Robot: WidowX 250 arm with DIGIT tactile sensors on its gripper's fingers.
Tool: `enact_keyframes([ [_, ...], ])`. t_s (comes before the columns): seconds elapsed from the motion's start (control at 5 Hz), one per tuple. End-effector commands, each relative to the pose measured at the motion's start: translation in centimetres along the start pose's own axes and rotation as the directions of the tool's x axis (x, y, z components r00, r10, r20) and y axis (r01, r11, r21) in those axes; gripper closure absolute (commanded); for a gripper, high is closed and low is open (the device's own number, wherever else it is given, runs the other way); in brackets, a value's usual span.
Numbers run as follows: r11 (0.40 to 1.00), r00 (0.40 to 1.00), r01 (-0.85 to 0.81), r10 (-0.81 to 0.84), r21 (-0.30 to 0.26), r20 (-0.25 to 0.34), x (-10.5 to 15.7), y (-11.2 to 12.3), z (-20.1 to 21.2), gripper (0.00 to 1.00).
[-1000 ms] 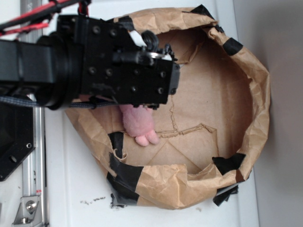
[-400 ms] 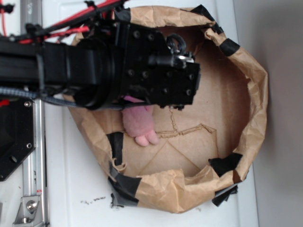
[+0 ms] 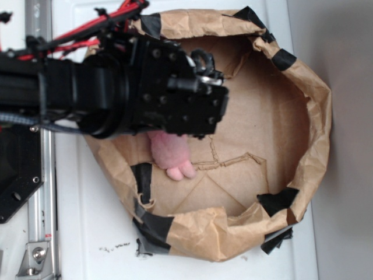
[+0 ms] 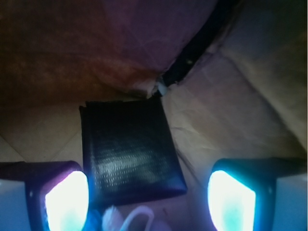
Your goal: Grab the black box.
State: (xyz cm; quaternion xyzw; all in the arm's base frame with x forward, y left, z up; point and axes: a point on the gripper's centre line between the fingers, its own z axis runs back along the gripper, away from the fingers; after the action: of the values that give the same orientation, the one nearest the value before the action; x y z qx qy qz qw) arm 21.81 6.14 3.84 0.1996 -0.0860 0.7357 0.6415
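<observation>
The black box (image 4: 129,149) shows only in the wrist view, lying flat on the brown paper floor. It lies between my fingers, close to the left finger (image 4: 65,202) and apart from the right one (image 4: 233,202). My gripper (image 4: 149,204) is open. In the exterior view the black gripper body (image 3: 175,99) hangs over the upper left of the paper ring and hides the box.
A crumpled brown paper wall (image 3: 315,116) with black tape strips (image 3: 280,201) rings the work area. A pink plush toy (image 3: 171,153) pokes out below the gripper. A black plate with screws (image 3: 17,175) and a metal rail (image 3: 44,233) stand at the left. A black tape strip (image 4: 197,53) runs behind the box.
The gripper body swung right and then came back a little to the left. The pink toy and the paper ring have not moved.
</observation>
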Motion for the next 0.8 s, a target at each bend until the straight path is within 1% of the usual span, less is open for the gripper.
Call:
enact_keyframes([
  [0.0, 0.992, 0.998, -0.027, 0.021, -0.121, -0.051, 1.5, 1.9, 1.0, 0.0],
  [0.2, 0.994, 0.999, -0.019, 0.014, -0.111, -0.052, 2.0, 1.7, 0.6, 0.0],
  [0.4, 0.993, 1.0, 0.027, -0.028, -0.115, -0.006, 2.6, 2.2, -0.1, 0.0],
  [0.6, 0.986, 0.994, 0.099, -0.103, -0.132, -0.025, 3.8, 2.6, -1.5, 0.0],
])
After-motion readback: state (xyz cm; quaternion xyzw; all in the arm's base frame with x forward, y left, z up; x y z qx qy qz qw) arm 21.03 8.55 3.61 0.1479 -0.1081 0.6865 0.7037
